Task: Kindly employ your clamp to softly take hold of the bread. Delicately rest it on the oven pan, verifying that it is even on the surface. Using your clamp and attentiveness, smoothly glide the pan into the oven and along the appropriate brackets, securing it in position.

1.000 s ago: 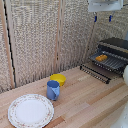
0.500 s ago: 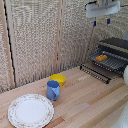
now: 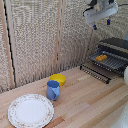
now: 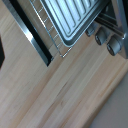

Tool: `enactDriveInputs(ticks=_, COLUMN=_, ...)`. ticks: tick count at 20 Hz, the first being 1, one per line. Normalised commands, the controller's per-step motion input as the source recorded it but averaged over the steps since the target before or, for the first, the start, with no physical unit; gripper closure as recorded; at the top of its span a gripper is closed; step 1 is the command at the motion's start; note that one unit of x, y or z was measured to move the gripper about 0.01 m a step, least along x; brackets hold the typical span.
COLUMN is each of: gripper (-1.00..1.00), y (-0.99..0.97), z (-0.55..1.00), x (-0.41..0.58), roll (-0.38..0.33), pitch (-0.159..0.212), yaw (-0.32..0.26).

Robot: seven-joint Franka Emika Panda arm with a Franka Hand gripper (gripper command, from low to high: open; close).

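1. Since the bread point(image 3: 101, 58) is sitting on the oven pan point(image 3: 111, 62), the pick-and-place part looks done to me. It seems to lie flat on the pan, though it's too small in the exterior view to swear it's level.
2. What's left is the slide: the pan is sticking out over the oven point(image 3: 115, 50) door, not pushed in along its brackets yet.
3. The clamp point(image 3: 101, 24) hangs high above the oven, well apart from the pan, fingers spread and holding nothing.
4. Wrist view just shows a tray edge, wire bars and oven knobs point(image 4: 105, 36) over the wooden table point(image 4: 65, 95), no bread in sight there.
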Motion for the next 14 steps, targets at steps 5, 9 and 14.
enactDriveInputs(ticks=5, gripper=-1.00, y=0.00, z=-0.19, x=-0.173, roll=-0.357, pitch=0.137, yaw=0.219)
enactDriveInputs(ticks=9, gripper=-1.00, y=0.00, z=-0.22, x=-0.136, roll=-0.351, pitch=0.117, yaw=0.230)
enactDriveInputs(ticks=14, gripper=-1.00, y=0.02, z=-0.24, x=-0.059, roll=-0.352, pitch=0.109, yaw=0.213)
